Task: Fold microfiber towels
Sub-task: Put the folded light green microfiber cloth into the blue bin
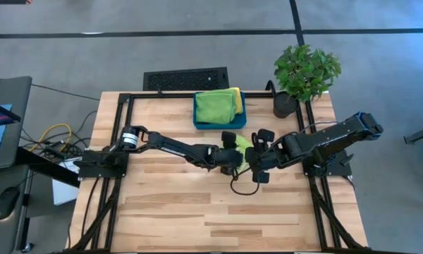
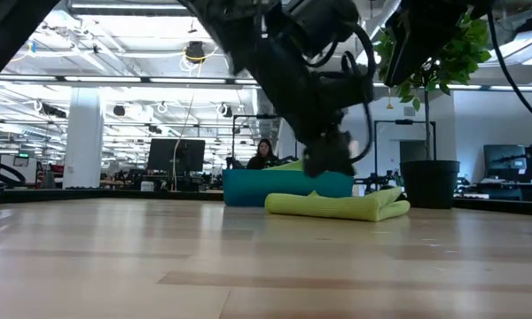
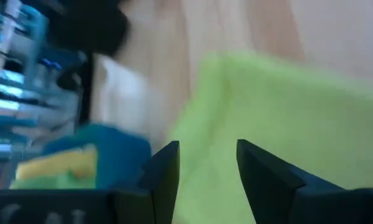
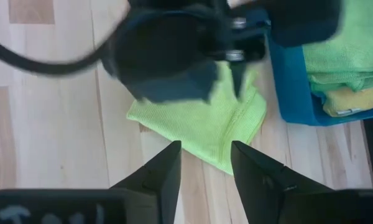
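Note:
A lime green microfiber towel (image 4: 202, 121) lies folded on the table's middle, and also shows in the low view (image 2: 337, 206) and the high view (image 1: 244, 144). My left gripper (image 3: 208, 168) is open and stands just above it (image 1: 233, 152). My right gripper (image 4: 205, 165) is open and stands beside the towel on its right near side (image 1: 258, 166), touching nothing. A teal bin (image 1: 242, 113) behind holds a folded lime green towel (image 1: 213, 106) and a yellow one (image 1: 235, 99). No teal towel shows.
A potted plant (image 1: 304, 74) stands at the far right corner. A black grille (image 1: 185, 77) lies beyond the far edge. A dark cable (image 1: 240, 188) loops above the table near the grippers. Bare wood (image 1: 211, 219) spreads toward the near edge.

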Available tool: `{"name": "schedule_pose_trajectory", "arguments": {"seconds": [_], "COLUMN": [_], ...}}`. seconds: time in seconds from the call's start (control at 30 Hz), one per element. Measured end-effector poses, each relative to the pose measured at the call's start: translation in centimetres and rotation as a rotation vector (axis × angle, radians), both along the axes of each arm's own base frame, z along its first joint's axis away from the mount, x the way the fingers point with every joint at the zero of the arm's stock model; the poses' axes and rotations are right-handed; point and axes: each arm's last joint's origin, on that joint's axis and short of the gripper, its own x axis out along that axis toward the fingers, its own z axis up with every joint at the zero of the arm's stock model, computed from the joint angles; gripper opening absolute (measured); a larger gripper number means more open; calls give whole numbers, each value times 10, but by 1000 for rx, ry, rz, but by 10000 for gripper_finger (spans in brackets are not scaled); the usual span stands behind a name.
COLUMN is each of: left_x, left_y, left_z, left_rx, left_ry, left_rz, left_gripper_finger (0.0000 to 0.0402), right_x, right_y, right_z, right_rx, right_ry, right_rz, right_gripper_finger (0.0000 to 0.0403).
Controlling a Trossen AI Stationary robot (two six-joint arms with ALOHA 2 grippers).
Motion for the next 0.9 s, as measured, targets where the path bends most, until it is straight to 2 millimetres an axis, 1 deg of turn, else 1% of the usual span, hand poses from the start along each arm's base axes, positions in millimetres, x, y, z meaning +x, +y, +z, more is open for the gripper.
{"name": "schedule_pose_trajectory", "arguments": {"seconds": [0.07,0.17,0.23,0.3,0.5,0.6,0.73,0.9], "left_x": [-7,-19,-26,-30,-31,-29,-30,-24], "left_y": [-6,-15,-19,-21,-22,-23,-22,-18], "left_z": [3,7,6,3,-2,-1,-10,-25], "left_rx": [-5,-119,-188,-222,-200,-206,-197,-181], "left_ry": [116,246,314,355,353,341,381,385], "left_rz": [-11,-73,-101,-113,-131,-140,-137,-137], "left_gripper_finger": [155,154,152,151,151,151,151,151], "right_x": [0,0,-1,-1,-3,-4,-5,-5], "right_y": [0,1,3,5,12,15,18,18], "right_z": [0,0,0,0,0,0,0,0], "right_rx": [1,2,2,2,3,4,7,7], "right_ry": [1,2,2,1,-4,-8,-10,-11], "right_rz": [0,4,11,19,45,56,60,63], "right_gripper_finger": [162,161,160,160,159,159,159,159]}}
